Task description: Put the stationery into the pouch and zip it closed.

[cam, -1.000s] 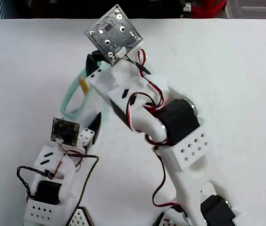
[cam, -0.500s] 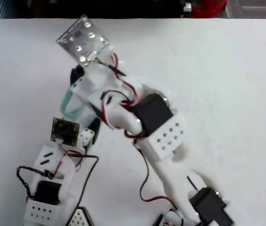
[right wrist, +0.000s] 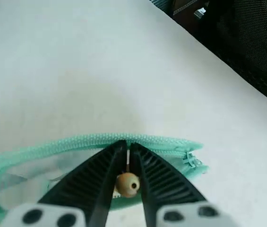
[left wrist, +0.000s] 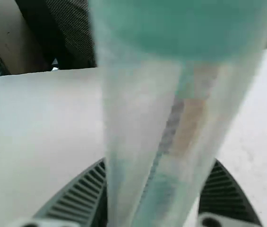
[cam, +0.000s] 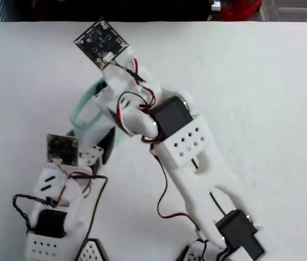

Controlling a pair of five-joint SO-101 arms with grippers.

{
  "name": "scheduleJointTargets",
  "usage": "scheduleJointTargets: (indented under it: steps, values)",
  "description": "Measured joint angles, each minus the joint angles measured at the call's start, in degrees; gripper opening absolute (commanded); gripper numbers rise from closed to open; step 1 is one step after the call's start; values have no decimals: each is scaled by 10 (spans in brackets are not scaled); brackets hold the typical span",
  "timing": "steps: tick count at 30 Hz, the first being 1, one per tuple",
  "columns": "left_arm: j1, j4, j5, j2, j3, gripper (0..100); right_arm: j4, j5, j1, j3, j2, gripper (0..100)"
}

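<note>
Arms over the table, read from the near edge outward. Nearest you, the left arm (cam: 52, 217) rises at the near-left part of the white table (cam: 262, 81). You find the left gripper (left wrist: 159, 166) with its black ribbed jaws pressed against the two sides of the translucent plastic pouch with a mint-green zip band (left wrist: 171, 94), pinching it between them. Through the pouch wall you can make out slender grey and tan shapes (left wrist: 178, 123), too blurred to name.

In the high view the pouch sits just beyond the left gripper, left of the table's middle. Its green band curves as a loop, and its far part is covered by the wrist of the right arm (cam: 196, 163). That arm crosses the table from the near right toward the far left.

At the far side of the pouch, you see the right gripper (right wrist: 127, 147) low over the zip band. Its jaws are drawn almost together and pinch a small round tan bead (right wrist: 127, 183), which hangs by a thin pale cord from the zip line. The jaw tips touch the green band, and the band's end with its small tab (right wrist: 192, 160) lies just beside them.

Beyond the pouch, bare white table runs to the far edge, where a dark mesh surface (right wrist: 246, 42) stands behind it.
</note>
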Motion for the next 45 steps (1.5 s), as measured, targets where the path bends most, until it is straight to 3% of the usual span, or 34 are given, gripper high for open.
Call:
scheduleJointTargets:
  steps: [4,15,20,25,28,30,34,38,45]
  values:
    - [-4,55,15,0,-71,282,-3,0,1,1,12,18]
    - [-31,60,-5,-1,-130,279,-9,3,5,-9,65,18]
    - [-30,62,-6,-1,-149,279,69,65,6,-58,64,17]
    - [-30,63,-7,-1,-149,278,90,47,38,-84,80,18]
    - [-43,65,-7,-2,-149,278,154,104,-8,-97,76,17]
    - [-59,65,-7,-2,-149,278,141,135,-4,-101,85,17]
    - [-94,64,-7,-9,-149,278,145,55,79,-152,133,18]
    - [-96,55,-7,-10,-124,278,246,94,22,-208,150,18]
    - [-94,15,-6,-10,-67,278,253,89,6,-272,179,26]
